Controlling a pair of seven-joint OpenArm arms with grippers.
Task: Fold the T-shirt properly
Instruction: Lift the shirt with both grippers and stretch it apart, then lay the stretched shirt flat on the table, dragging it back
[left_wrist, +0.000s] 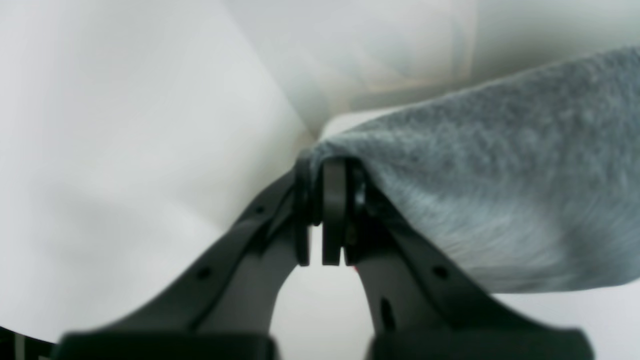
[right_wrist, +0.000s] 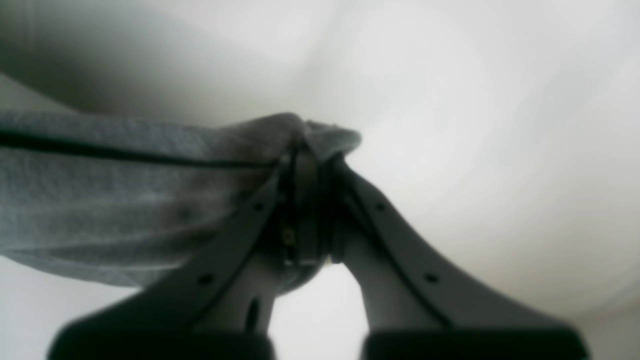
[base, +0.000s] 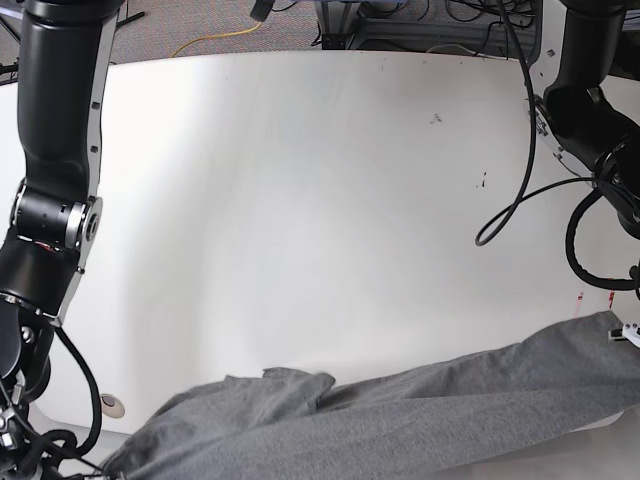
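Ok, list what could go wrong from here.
1. Each gripper pinches only a small bunched corner of the shirt: left gripper, right gripper. A tug could slip it free.
2. The shirt hangs stretched along the table's near edge, so a released end may drop off.

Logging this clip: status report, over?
Both end effectors, left and right, shut on T-shirt. Shirt stretched along table's near edge. Nothing obstructing.
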